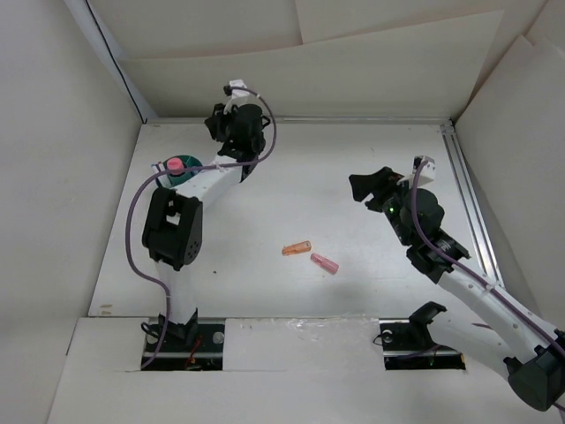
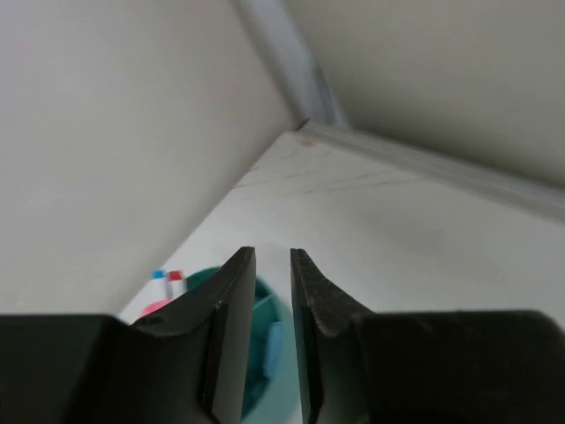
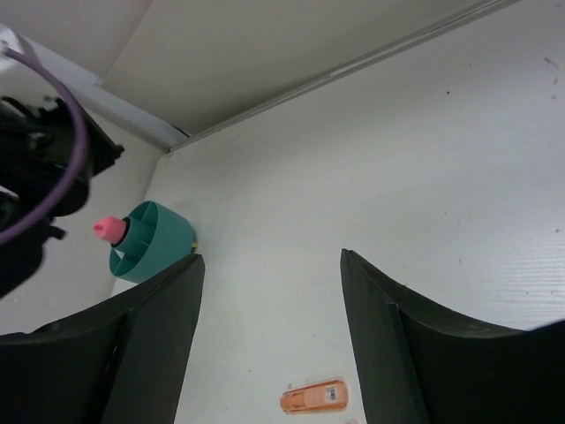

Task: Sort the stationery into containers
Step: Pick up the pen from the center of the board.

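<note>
**Both grippers empty; two pieces loose mid-table**

Found left gripper [image 2: 273, 254] narrowed to a thin slit, clasping nothing, raised near the teal cup [image 2: 261, 305] by the table's [image 1: 371, 291] far left corner. Spotted a red-tipped pen [image 2: 177, 280] and a blue-tipped pen [image 2: 159, 276] poking up at the cup's rim, plus a light-blue piece [image 2: 274, 340] inside one compartment. Noted a pink-capped piece [image 3: 108, 228] standing up out of the cup. Found right gripper [image 3: 271, 256] spread wide, released, holding nothing, raised over the table's right half. Logged orange piece [image 1: 297, 249] and pink piece [image 1: 324, 262] lying flat mid-table, just beside each other, well apart from cup and both grippers.
</note>
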